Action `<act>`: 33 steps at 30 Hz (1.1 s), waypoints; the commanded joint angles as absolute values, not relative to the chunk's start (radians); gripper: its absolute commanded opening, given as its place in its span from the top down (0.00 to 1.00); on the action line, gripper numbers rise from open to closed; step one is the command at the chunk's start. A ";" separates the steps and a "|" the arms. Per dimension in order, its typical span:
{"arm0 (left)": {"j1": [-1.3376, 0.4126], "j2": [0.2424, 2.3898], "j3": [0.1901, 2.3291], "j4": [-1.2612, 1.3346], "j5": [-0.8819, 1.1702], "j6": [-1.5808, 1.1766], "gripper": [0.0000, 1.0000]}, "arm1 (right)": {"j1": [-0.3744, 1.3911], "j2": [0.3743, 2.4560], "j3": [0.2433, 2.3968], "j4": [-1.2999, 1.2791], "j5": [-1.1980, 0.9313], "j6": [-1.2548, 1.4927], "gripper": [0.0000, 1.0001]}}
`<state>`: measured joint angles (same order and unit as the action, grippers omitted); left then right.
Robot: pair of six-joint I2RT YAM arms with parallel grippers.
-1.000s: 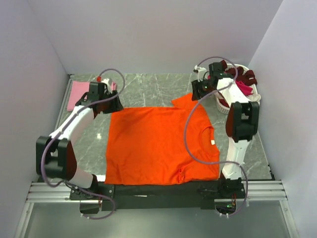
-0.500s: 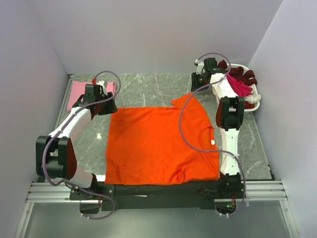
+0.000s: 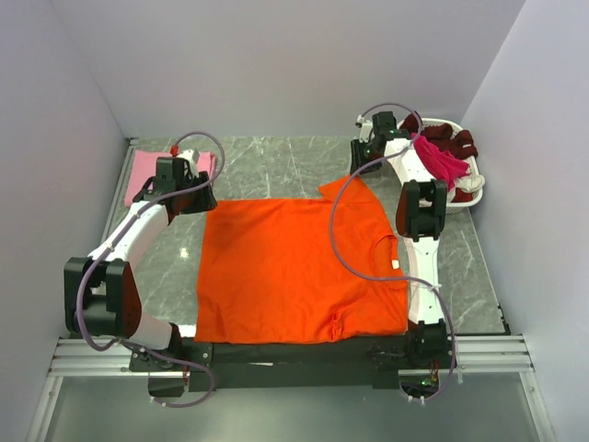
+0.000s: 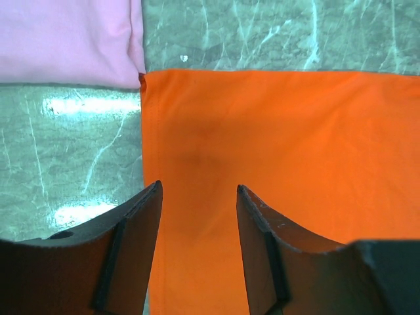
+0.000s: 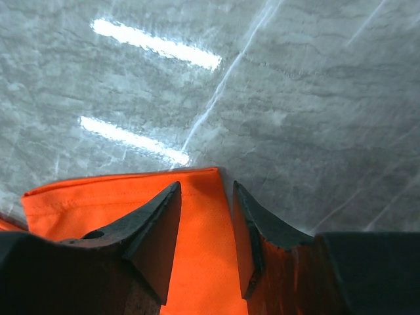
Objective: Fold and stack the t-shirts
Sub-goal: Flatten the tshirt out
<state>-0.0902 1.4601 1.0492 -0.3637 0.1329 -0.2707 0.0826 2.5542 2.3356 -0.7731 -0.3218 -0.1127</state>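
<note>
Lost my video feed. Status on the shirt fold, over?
Left end effector open above orange t-shirt's far corner; right end effector open above its sleeve hem. Shirt spread flat, unfolded. Pink t-shirt abuts that corner.

The spread t-shirt lies central, folded t-shirt behind-left, basket behind-right

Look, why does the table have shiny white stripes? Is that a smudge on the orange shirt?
Right wrist view: the stripes are light glaring off the glossy table. Left wrist view: more glare, and the smudge looks like a soft shadow on the orange t-shirt ahead of the left gripper. Top external view: even light, no strong glare.
</note>
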 commanded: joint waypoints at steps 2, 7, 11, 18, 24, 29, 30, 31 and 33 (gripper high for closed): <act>-0.094 1.419 1.048 -0.342 0.130 -0.245 0.45 | 0.091 2.586 2.359 -0.810 -0.321 -0.120 0.56; -0.094 1.427 1.049 -0.344 0.130 -0.248 0.45 | 0.091 2.609 2.388 -0.839 -0.330 -0.138 0.59; -0.094 1.431 1.049 -0.342 0.124 -0.248 0.45 | 0.092 2.615 2.399 -0.848 -0.342 -0.150 0.71; -0.084 1.465 1.048 -0.333 0.127 -0.255 0.45 | 0.097 2.605 2.405 -0.841 -0.354 -0.167 0.97; -0.014 1.531 1.048 -0.279 0.239 -0.317 0.46 | 0.092 2.519 2.314 -0.770 -0.315 -0.179 1.00; -0.003 1.629 1.112 -0.291 0.255 -0.351 0.53 | 0.087 2.393 2.211 -0.700 -0.276 -0.187 1.00; -0.003 1.661 1.124 -0.302 0.250 -0.351 0.56 | 0.086 2.378 2.183 -0.695 -0.267 -0.187 1.00; -0.003 1.675 1.143 -0.307 0.242 -0.351 0.56 | 0.086 2.356 2.171 -0.690 -0.253 -0.190 1.00; -0.003 1.712 1.169 -0.314 0.212 -0.354 0.56 | 0.084 2.330 2.134 -0.681 -0.244 -0.195 1.00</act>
